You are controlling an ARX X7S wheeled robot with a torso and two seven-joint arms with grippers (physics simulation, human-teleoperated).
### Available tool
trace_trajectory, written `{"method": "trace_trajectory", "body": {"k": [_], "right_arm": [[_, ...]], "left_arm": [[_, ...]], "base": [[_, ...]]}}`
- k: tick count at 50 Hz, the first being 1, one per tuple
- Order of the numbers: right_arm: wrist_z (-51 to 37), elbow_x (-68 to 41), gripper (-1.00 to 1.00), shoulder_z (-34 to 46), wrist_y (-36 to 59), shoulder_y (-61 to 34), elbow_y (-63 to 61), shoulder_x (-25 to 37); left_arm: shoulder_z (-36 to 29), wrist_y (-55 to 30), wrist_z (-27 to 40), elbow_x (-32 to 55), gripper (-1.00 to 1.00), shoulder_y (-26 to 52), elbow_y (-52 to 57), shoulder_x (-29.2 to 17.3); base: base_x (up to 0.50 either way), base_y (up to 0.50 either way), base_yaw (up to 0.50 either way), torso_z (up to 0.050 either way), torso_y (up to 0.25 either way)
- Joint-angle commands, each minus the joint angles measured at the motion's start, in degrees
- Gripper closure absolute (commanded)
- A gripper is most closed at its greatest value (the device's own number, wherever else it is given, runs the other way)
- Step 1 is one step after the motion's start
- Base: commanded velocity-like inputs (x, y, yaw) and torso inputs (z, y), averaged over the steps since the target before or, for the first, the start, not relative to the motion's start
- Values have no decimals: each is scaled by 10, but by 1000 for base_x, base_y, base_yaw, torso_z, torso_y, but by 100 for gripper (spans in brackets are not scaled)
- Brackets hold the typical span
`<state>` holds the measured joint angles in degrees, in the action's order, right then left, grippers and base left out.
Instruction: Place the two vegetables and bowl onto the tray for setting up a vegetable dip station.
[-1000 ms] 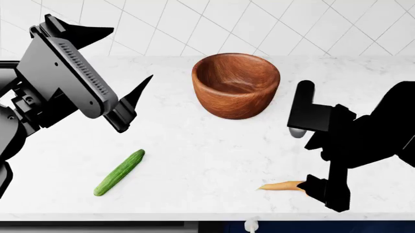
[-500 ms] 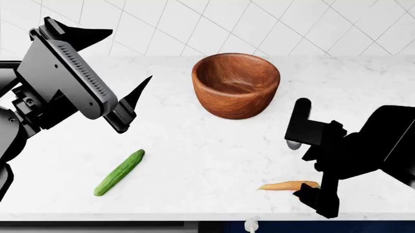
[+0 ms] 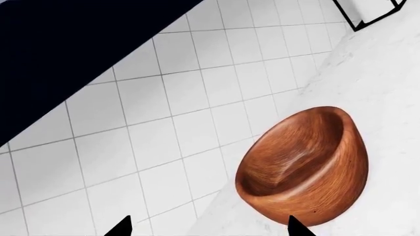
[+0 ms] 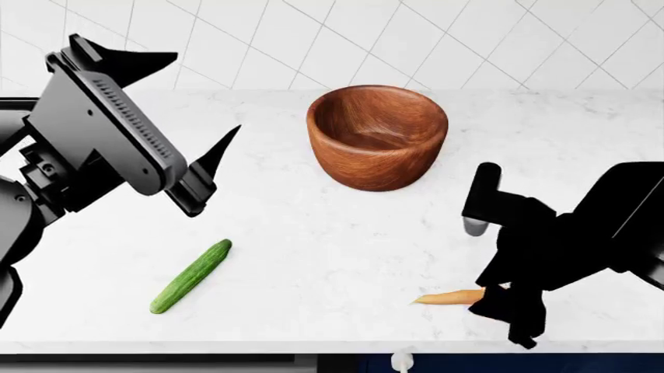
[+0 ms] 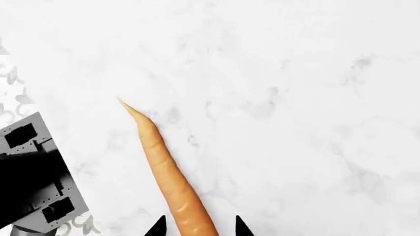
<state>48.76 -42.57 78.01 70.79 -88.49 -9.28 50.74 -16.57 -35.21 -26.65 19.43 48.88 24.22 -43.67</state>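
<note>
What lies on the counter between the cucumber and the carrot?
Nothing. In the head view, the stretch of white marble counter between the cucumber and the carrot is bare.

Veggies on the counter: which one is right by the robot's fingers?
The orange carrot. Its thick end lies between the right gripper's open fingers. The green cucumber lies alone, away from both grippers.
</note>
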Motion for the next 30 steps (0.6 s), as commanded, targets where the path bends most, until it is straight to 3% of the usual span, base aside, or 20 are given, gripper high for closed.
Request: {"method": "trace_trajectory", "body": {"k": [1,9,20,23,26,30], "right_arm": [[-68,58,100,22,-35,10,24,-27],[1,88,100,49,-24,-91,32,-56],[85,146,100,67,-77,-230,108,-109],[83,153,100,55,-103,-241,112,-108],[80,167,100,57,-130,-244,99,-94],[75,193,100,71,-176,-242,71,-66]], "left_arm": [[-3,7,3,-6,-100,-5,-5,-1],[-3,4,3,-6,-100,-1,-4,-2],[-2,-17,-1,6,-100,5,5,-6],[0,-45,-5,24,-100,5,11,-7],[57,-141,-9,138,-100,20,18,18],[8,-176,-23,124,-100,34,-12,11]], "base": [[0,3,5,0,0],[0,0,1,0,0],[0,0,0,0,0],[0,0,0,0,0],[0,0,0,0,0],[0,0,0,0,0]]}}
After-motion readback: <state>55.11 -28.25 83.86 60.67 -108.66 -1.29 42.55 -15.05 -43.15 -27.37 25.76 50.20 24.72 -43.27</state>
